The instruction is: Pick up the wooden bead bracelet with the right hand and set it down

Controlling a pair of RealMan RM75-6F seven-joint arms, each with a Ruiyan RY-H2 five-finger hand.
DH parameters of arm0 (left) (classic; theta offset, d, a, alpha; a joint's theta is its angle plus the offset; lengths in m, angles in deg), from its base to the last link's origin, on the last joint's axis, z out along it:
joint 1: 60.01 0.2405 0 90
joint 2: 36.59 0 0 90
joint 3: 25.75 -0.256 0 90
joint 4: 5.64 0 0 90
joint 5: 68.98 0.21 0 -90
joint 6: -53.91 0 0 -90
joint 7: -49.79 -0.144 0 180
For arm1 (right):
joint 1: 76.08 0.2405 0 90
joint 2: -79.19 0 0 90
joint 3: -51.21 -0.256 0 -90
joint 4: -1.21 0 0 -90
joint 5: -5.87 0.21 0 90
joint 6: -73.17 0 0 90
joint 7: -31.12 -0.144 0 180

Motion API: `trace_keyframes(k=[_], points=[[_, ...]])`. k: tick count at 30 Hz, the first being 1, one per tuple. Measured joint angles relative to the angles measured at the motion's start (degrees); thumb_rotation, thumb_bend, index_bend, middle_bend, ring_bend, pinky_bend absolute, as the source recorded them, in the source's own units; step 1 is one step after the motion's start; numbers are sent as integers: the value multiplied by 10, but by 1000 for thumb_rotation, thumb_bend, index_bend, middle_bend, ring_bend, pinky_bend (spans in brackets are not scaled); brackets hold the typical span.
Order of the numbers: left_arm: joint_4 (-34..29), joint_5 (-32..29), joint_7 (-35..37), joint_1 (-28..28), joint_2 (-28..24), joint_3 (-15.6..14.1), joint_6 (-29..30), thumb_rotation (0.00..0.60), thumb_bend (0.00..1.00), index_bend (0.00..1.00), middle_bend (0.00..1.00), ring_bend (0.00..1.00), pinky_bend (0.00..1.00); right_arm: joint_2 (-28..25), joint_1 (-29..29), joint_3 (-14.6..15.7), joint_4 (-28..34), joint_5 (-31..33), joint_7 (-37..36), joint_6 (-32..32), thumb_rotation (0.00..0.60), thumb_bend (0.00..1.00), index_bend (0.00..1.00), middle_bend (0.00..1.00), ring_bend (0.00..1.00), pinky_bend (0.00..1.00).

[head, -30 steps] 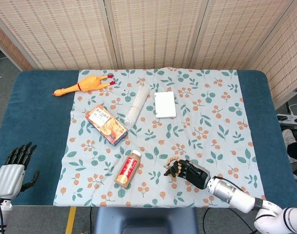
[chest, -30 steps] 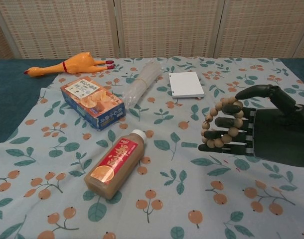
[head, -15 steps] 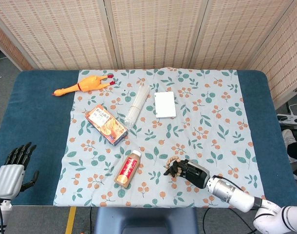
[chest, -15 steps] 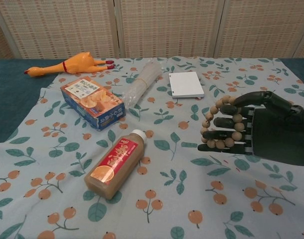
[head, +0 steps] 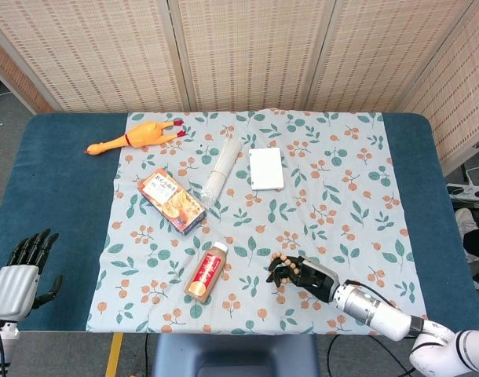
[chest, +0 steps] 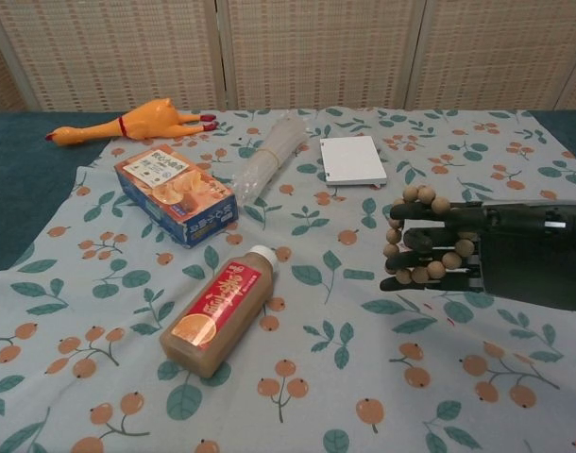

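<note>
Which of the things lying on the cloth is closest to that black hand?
The brown drink bottle, lying just left of the right hand; the rest lie farther back.

A rubber chicken [head: 133, 137] lies far left; a snack box [head: 172, 201] sits nearer; a bottle [head: 206, 270] lies nearest; a white pad [head: 266, 168] and what may be bagged straws [head: 219, 170] lie far.

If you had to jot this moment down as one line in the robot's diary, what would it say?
step: turn bracelet in fingers | right robot hand: holding the bead bracelet | left robot hand: open, idle at table edge | nearby: drink bottle
</note>
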Motion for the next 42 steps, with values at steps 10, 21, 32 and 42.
trace_keyframes(k=[10, 21, 32, 42], points=[[0, -1, -2, -1, 1, 0, -2, 600, 453, 0, 0, 0, 95, 3, -16, -3, 14, 17, 127, -8, 255, 324, 351, 534, 196, 187], [0, -2, -1, 0, 0, 0, 0, 600, 456, 0, 0, 0, 96, 13, -14, 0, 13, -12, 134, -28, 194, 343, 416, 533, 197, 181], [-2, 2, 4, 3, -3, -1, 4, 600, 455, 0, 0, 0, 96, 29, -2, 3, 23, -19, 120, -34, 365, 738, 530, 533, 197, 181], [-2, 4, 4, 4, -4, -1, 7, 600, 454, 0, 0, 0, 97, 20, 4, 10, 27, -17, 120, -35, 600, 1000, 546, 533, 198, 183]])
